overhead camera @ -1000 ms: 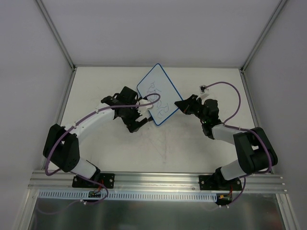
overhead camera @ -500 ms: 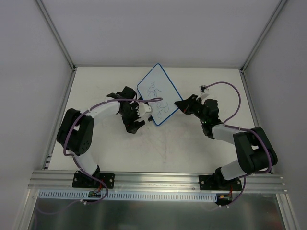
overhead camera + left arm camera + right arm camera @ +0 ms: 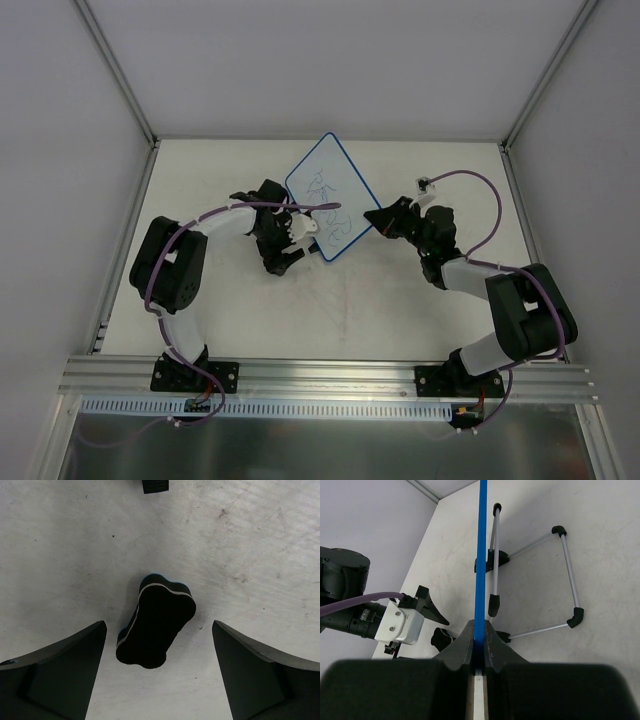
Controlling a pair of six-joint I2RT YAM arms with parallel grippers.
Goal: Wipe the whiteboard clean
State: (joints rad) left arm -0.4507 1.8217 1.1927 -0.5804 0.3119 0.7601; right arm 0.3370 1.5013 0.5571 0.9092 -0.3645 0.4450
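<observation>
Surface (image 3: 400,330), scuffed and pale, carries the whiteboard (image 3: 325,195), propped tilted on wire legs, blue scribbles on its face. Right pincer (image 3: 479,641) is clamped on the whiteboard's blue rim. Left pincer (image 3: 158,626), jaws wide, hangs just left of the whiteboard over a black bone-shaped eraser (image 3: 160,605) lying between its fingers, clear of both.

1. You have the whiteboard (image 3: 328,197) on the table (image 3: 400,310), centre-back, between your two grippers.
2. Your left gripper (image 3: 283,257) sits just left of the board's near corner.
3. The eraser (image 3: 156,625) lies on the table between that gripper's fingers (image 3: 60,670), touching neither.
4. Your right gripper (image 3: 375,219) is at the board's right edge, with the edge pinched between its fingers.
5. The wire stand (image 3: 567,570) rests on the table behind the board.
</observation>
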